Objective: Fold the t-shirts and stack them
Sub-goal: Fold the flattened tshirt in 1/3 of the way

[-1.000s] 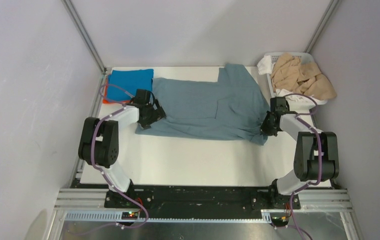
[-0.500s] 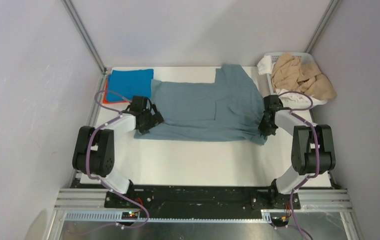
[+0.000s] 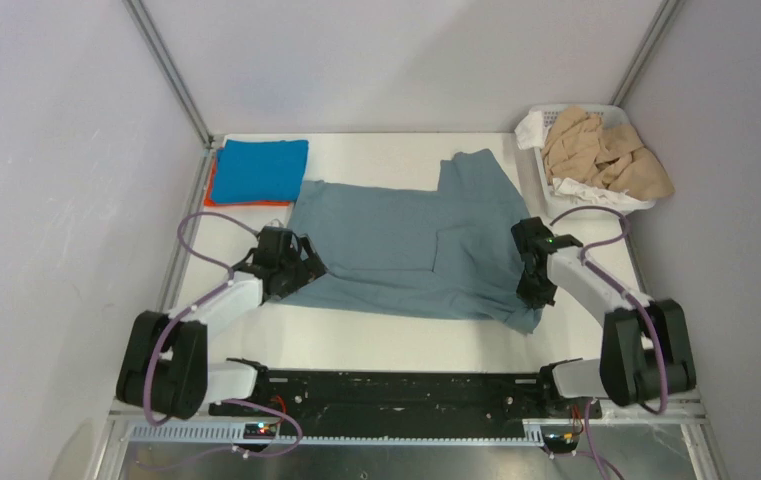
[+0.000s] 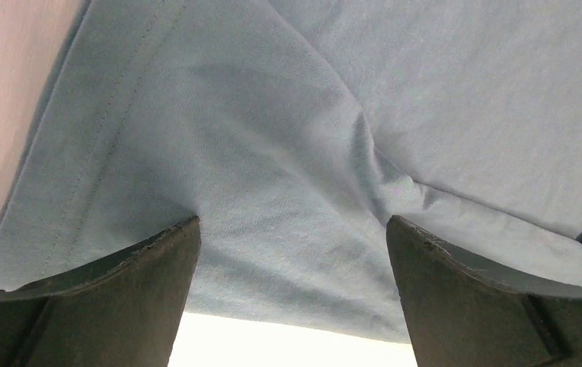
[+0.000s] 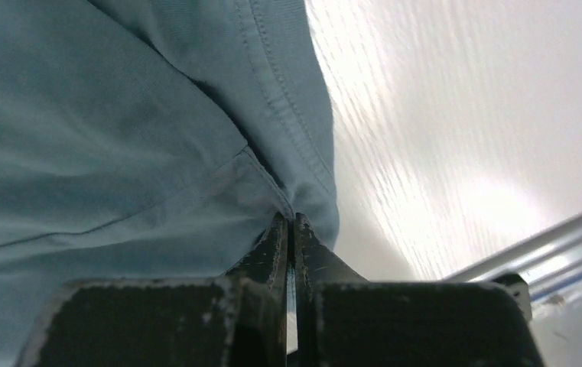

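Note:
The large grey-blue t-shirt [image 3: 406,240] lies spread across the middle of the white table [image 3: 406,335], one sleeve pointing to the back. My left gripper [image 3: 296,274] is at its near left corner. In the left wrist view its jaws [image 4: 291,229] stand wide apart, with the shirt's hem [image 4: 272,138] across the gap. My right gripper [image 3: 534,292] is at the near right corner, shut on the shirt's hem [image 5: 303,191]; its jaws [image 5: 293,222] meet on the cloth. A folded bright blue t-shirt [image 3: 261,168] lies on an orange one [image 3: 211,192] at the back left.
A white slatted basket [image 3: 578,107] stands at the back right, holding a crumpled tan shirt [image 3: 606,155] and white cloth [image 3: 531,128]. Frame posts and grey walls close in the table's sides and back. A metal rail [image 5: 547,237] runs near the right gripper.
Both arms have drawn back toward the near edge. The grey-blue shirt has slid nearer with them and still touches the blue stack.

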